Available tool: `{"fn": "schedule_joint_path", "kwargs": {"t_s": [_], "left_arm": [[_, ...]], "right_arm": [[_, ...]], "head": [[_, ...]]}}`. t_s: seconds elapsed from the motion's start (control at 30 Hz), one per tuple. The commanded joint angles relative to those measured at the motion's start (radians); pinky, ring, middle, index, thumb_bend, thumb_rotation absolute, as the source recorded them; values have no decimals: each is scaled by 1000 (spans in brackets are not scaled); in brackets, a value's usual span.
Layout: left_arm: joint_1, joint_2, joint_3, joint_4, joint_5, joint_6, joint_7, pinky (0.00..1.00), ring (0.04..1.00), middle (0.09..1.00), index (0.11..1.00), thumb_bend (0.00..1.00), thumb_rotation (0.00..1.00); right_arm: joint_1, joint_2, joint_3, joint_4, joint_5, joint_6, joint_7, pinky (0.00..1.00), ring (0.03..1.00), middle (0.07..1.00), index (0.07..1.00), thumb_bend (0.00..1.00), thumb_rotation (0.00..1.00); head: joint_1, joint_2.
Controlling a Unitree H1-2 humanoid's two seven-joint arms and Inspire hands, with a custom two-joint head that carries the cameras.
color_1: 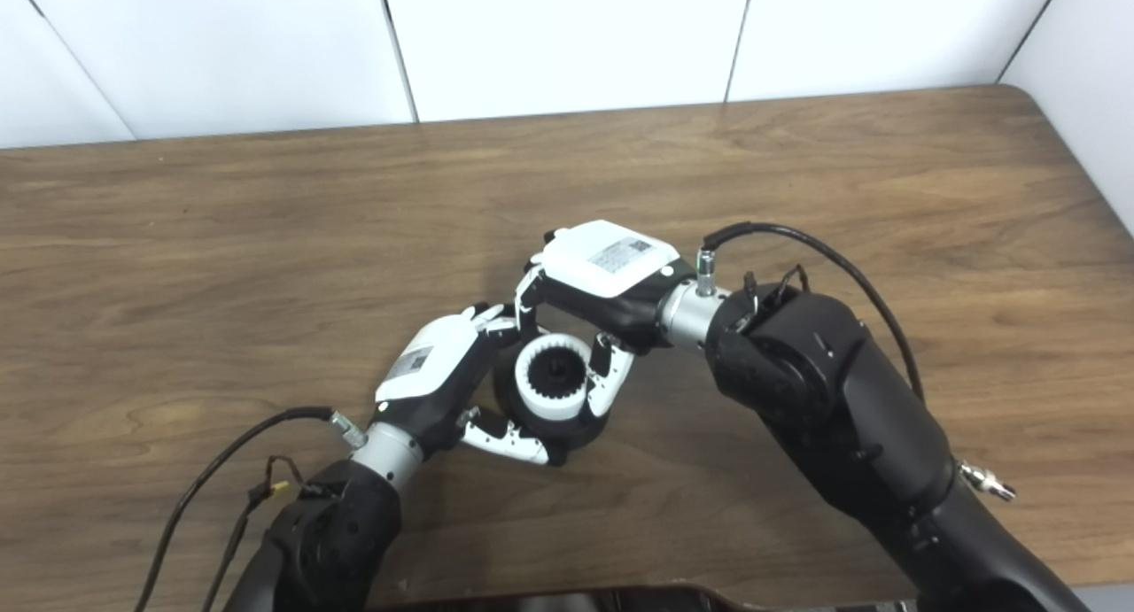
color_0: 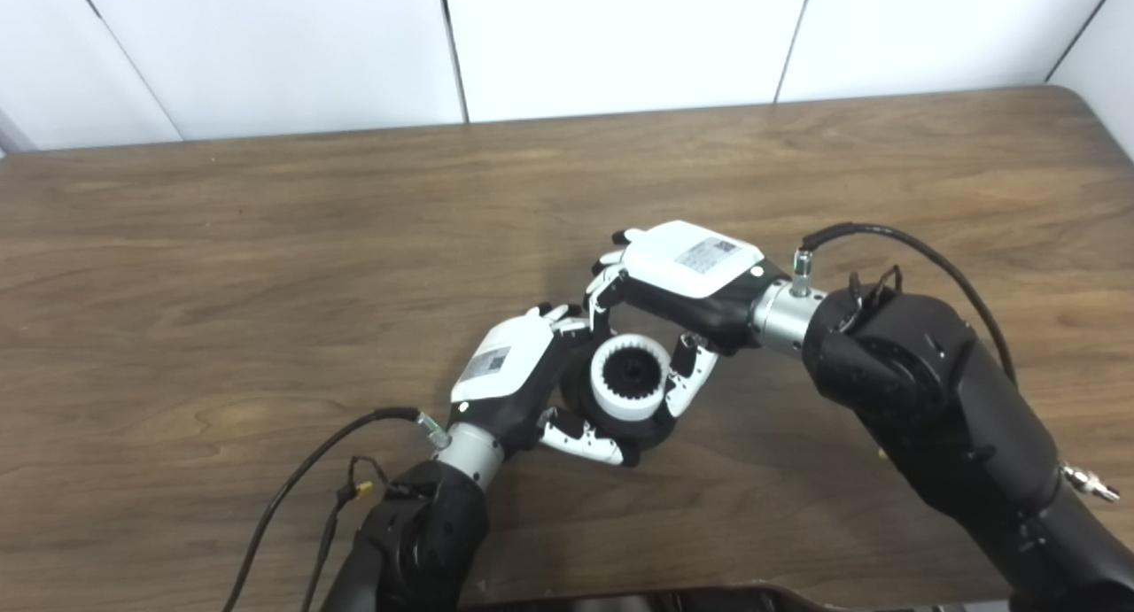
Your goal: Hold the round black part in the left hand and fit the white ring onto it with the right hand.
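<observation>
A round black part (color_0: 654,426) sits low over the wooden table (color_0: 266,240) near the middle front, and my left hand (color_0: 514,373) is shut on it, thumb under its near edge and fingers behind it. A white toothed ring (color_0: 631,378) rests on top of the black part. My right hand (color_0: 687,280) reaches in from the right above it, its fingers curled down on both sides of the ring and touching it. The far side of the black part is hidden by both hands.
The table's back edge meets a white panelled wall (color_0: 620,36). Cables (color_0: 292,488) trail from both wrists. A dark edge (color_0: 620,599) shows at the bottom of the picture. Nothing else lies on the wood.
</observation>
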Motion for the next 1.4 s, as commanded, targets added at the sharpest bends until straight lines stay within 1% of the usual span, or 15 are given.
{"fn": "schedule_joint_path", "kwargs": {"t_s": [0.0,0.03,0.13,0.27,0.33,0.53,0.73,0.97,1.07,1.17,1.2,1.23,1.3,1.37], "left_arm": [[-11,-13,-10,-5,0,7,-17,1000,947,812,480,524,53],[-11,-13,-10,-5,1,6,-17,1000,945,811,480,524,52],[-9,-11,-10,-7,3,8,-18,1000,944,812,480,524,52],[-8,-8,-10,-4,1,3,-15,1000,945,811,480,524,52],[-9,-5,-12,-2,6,1,-15,1000,946,813,480,524,52],[-9,-4,-12,0,8,2,-17,1000,950,810,480,524,52],[-8,-3,-11,-2,7,1,-16,1000,950,810,480,524,52],[-9,0,-11,-1,13,6,-22,1000,941,796,480,525,53],[-13,3,-15,-8,27,21,-41,1000,942,800,482,526,62],[-26,12,-28,-17,67,45,-75,1000,948,820,492,523,74],[-30,14,-32,-19,79,53,-86,1000,948,824,554,717,148],[-34,16,-37,-21,94,60,-96,1000,949,828,599,828,197],[-40,18,-43,-25,118,72,-116,1000,951,837,688,961,264],[-44,20,-49,-26,137,80,-131,1000,955,848,738,993,290]], "right_arm": [[-32,-9,-13,-9,-4,3,14,1000,913,825,680,950,350],[-33,-9,-16,-9,-6,5,17,1000,917,839,708,981,390],[-34,-6,-37,-8,1,6,7,1000,931,861,743,1000,433],[-61,-2,-76,-33,29,23,17,1000,938,872,756,1000,447],[-84,0,-93,-54,44,42,32,1000,934,871,756,1000,455],[-136,1,-136,-91,87,82,44,1000,932,860,738,1000,457],[-166,-3,-149,-95,104,117,49,1000,944,857,723,1000,442],[-172,-7,-147,-101,97,138,62,1000,945,859,716,1000,428],[-180,-7,-146,-101,96,145,67,1000,947,861,707,1000,425],[-187,-7,-146,-100,96,151,66,1000,950,862,700,1000,430],[-189,-8,-145,-100,95,152,65,1000,950,861,699,1000,430],[-191,-8,-143,-99,93,153,65,1000,950,862,700,1000,435],[-196,-9,-140,-98,90,158,69,1000,948,863,701,1000,438],[-199,-9,-138,-99,92,162,71,1000,949,865,698,1000,440]], "head": [[-1,0],[-1,0],[-2,0],[-4,1],[-5,1],[-5,0],[-5,0],[-8,-1],[-7,-2],[-7,-3],[-7,-3],[-7,-4],[-7,-4],[-8,-3]]}}
